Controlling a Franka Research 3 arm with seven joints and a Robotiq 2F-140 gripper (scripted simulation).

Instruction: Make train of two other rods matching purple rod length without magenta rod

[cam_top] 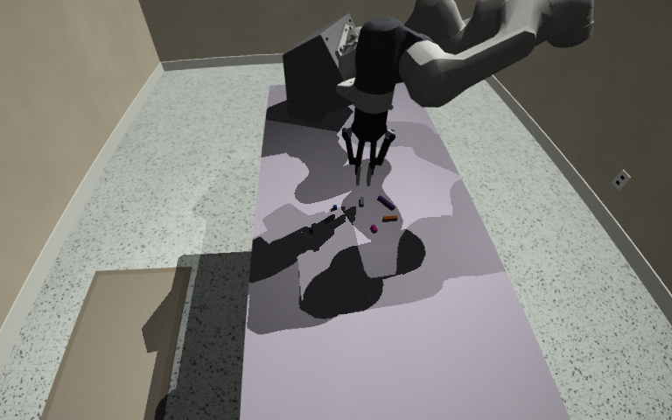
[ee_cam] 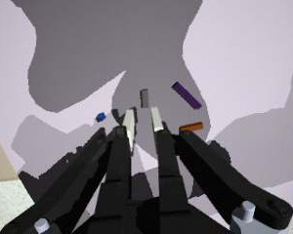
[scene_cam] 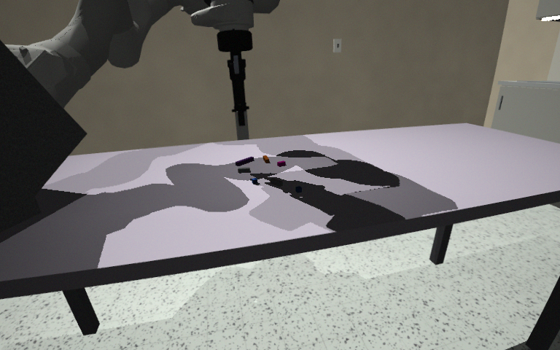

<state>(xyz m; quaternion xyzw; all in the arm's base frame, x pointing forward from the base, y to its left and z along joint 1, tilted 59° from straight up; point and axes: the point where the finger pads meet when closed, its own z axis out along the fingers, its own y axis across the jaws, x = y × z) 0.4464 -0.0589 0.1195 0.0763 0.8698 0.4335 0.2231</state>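
high top, low side exterior, close downward wrist
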